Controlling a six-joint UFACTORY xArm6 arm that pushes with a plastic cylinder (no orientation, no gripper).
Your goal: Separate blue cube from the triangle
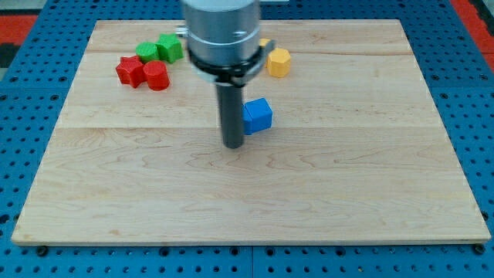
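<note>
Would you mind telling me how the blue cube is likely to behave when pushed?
The blue cube rests flat on the smooth wooden board, so it should slide rather than roll. My tip sits beside its left edge; an off-centre push would probably turn it. It looks small and rigid.

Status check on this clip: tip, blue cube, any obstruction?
My tip at blue cube's left side, about touching. Triangle partly visible behind my tip. Yellow block beyond, apart.

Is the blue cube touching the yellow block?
No: the blue cube sits apart, well below the yellow block in the view, with bare board between them.
</note>
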